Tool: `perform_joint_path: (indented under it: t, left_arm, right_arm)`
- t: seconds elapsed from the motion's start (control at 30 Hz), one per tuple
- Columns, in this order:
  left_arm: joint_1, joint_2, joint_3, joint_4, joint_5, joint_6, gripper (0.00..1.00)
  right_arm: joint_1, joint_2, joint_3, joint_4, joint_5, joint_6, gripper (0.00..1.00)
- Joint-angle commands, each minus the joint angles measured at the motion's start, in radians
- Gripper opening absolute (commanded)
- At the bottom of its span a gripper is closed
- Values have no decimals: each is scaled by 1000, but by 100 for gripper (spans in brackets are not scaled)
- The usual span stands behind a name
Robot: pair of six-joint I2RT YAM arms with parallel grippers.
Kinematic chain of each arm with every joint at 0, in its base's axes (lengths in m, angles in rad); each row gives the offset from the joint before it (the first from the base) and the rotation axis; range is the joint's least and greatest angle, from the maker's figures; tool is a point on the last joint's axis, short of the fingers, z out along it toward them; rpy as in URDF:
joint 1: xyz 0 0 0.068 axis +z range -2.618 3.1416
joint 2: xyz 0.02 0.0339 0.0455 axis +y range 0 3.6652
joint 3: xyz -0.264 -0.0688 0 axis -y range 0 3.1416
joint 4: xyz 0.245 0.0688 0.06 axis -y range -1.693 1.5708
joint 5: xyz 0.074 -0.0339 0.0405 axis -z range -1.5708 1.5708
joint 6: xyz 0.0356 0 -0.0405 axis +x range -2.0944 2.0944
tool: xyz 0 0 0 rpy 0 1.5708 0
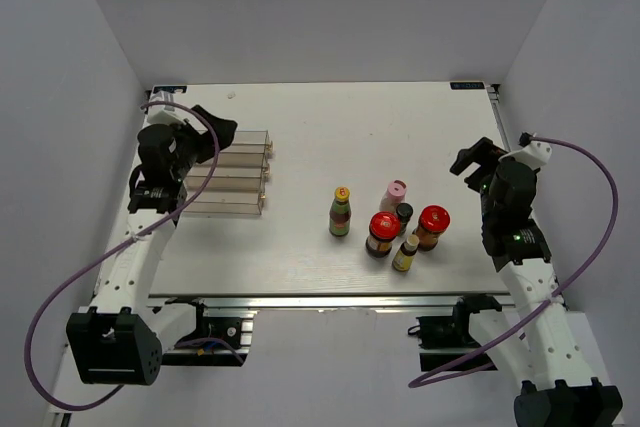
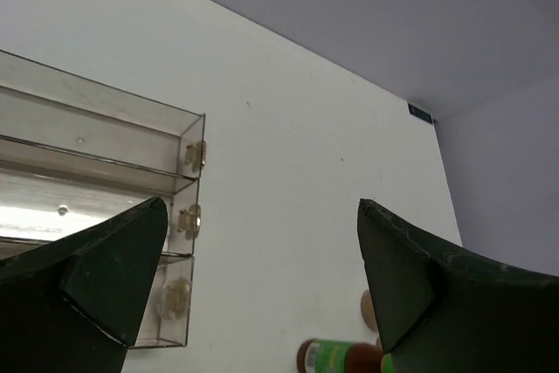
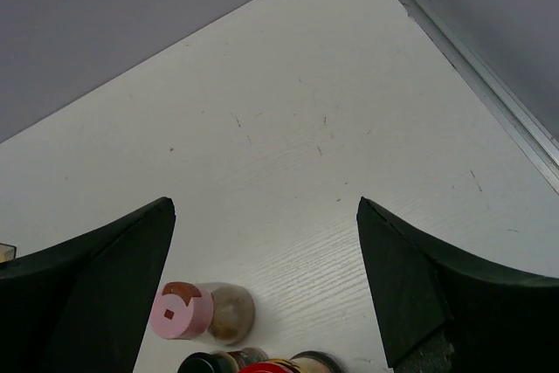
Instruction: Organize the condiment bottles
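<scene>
The white tabletop [image 1: 320, 127] is the biggest thing here. On its left side lies a clear plastic rack [image 1: 235, 175] with long steps. The left gripper [image 1: 213, 131] hangs above the far end of the rack. Its two dark fingers are spread wide and hold nothing. The left wrist camera shows the rack's steps, white tabletop and part of a bottle between them. The right gripper [image 1: 468, 159] hangs over the right side of the tabletop, near the bottles but not touching them. Its fingers are spread wide too, and tabletop and a few caps show between them.

All six bottles and jars stand on the tabletop, right of the middle and toward the near edge, well apart from the rack.

The two squat jars are the fattest: the left red-lidded jar [image 1: 381, 234] and the right red-lidded jar [image 1: 432, 227]. The yellow-capped bottle [image 1: 341, 212] has a green label and stands by itself, near the left side of the group. The pink-capped bottle [image 1: 396, 191] is at the back. Just in front of it, between the two jars, is the dark-capped bottle [image 1: 404, 215]. The slim yellowish bottle [image 1: 406, 252] is the smallest. It stands at the front, just beside both jars.
</scene>
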Motion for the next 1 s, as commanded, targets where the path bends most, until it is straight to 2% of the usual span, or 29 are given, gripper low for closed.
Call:
perform_joint_path:
  t: [0.0,0.07,0.13,0.17,0.2,0.3,0.5,0.57,0.7,0.97]
  left_arm:
    - [-30,12,14,6,167,52,98]
    - [-115,17,31,-19,163,112,98]
    - [-207,24,74,-59,74,202,98]
    - [-314,36,86,-98,30,230,98]
    - [-358,44,99,-117,-3,259,98]
    - [-452,59,111,-139,-6,322,98]
    - [-634,127,146,-165,-58,391,98]
    - [-713,174,165,-183,-135,417,98]
    - [-803,260,208,-215,-256,440,98]
    - [-860,380,269,-217,-304,449,98]
  right_arm:
    - [-3,4,5,26,-43,-48,89]
    - [-5,21,18,17,-80,-40,89]
    - [-3,38,22,-3,-75,-25,89]
    - [-3,44,30,-12,-59,-22,89]
    - [-3,48,35,-37,-46,-20,89]
    - [-3,70,56,-84,-3,-15,89]
    - [-5,93,55,-83,-71,-42,89]
    - [-3,105,56,-88,-75,-48,89]
    - [-5,121,52,-91,-77,-51,89]
    - [-5,115,33,-89,-72,-55,89]
